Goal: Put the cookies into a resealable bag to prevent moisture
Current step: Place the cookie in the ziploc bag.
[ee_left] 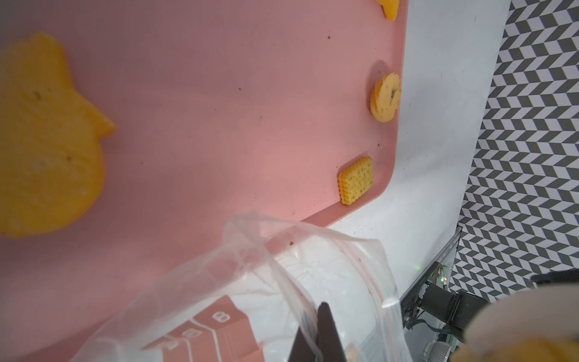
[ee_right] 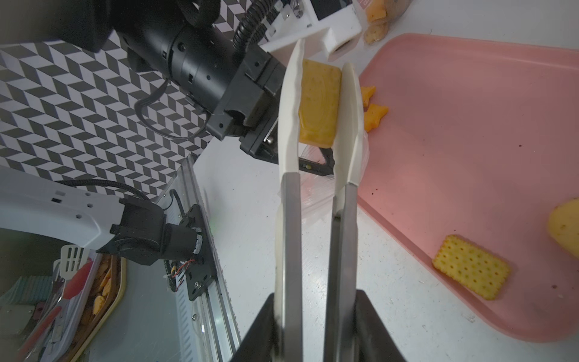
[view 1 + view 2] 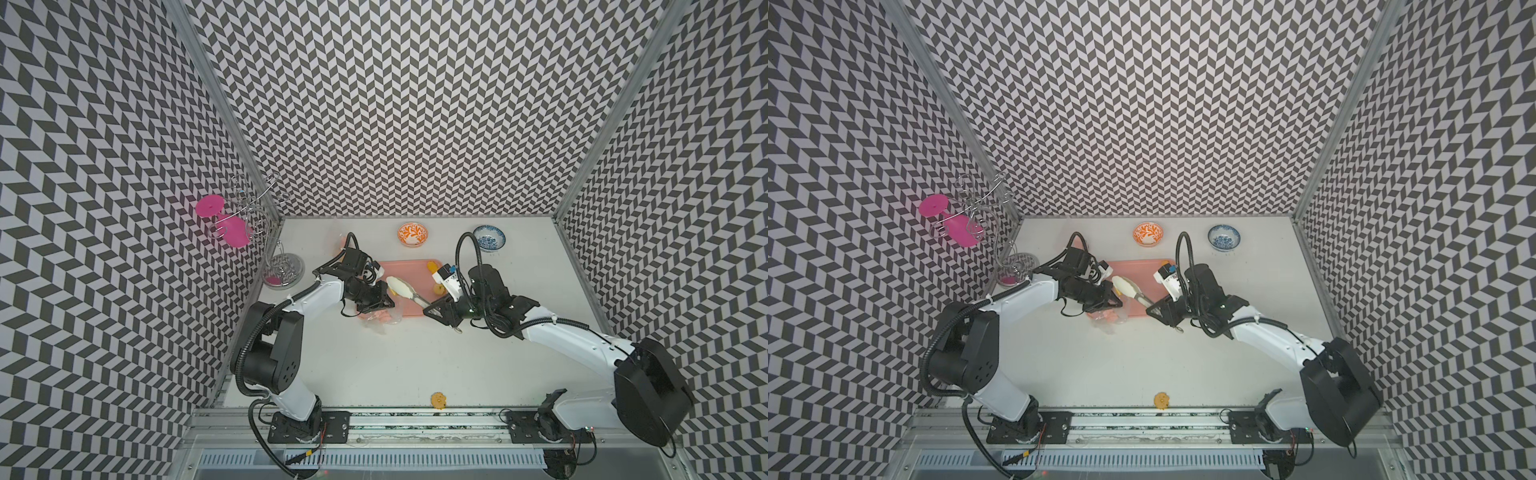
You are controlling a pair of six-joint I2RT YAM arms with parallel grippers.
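Observation:
My left gripper (image 1: pixel 318 332) is shut on the rim of the clear resealable bag (image 1: pixel 313 266), holding its mouth up at the near left corner of the pink tray (image 3: pixel 409 268). My right gripper (image 2: pixel 316 313) is shut on white-tipped metal tongs (image 2: pixel 313 219). The tongs pinch a rectangular yellow cookie (image 2: pixel 319 103) above the bag (image 3: pixel 380 322). Loose cookies lie on the tray: a square one (image 2: pixel 471 266), small fish shapes (image 2: pixel 374 116) and a round one (image 1: pixel 386 97). No cookies show inside the bag (image 2: pixel 376 22).
One round cookie (image 3: pixel 439 400) lies off the tray at the table's front edge. An orange bowl (image 3: pixel 412 234) and a blue bowl (image 3: pixel 488 237) stand at the back. A wire rack with a pink glass (image 3: pixel 232 224) stands at the far left corner.

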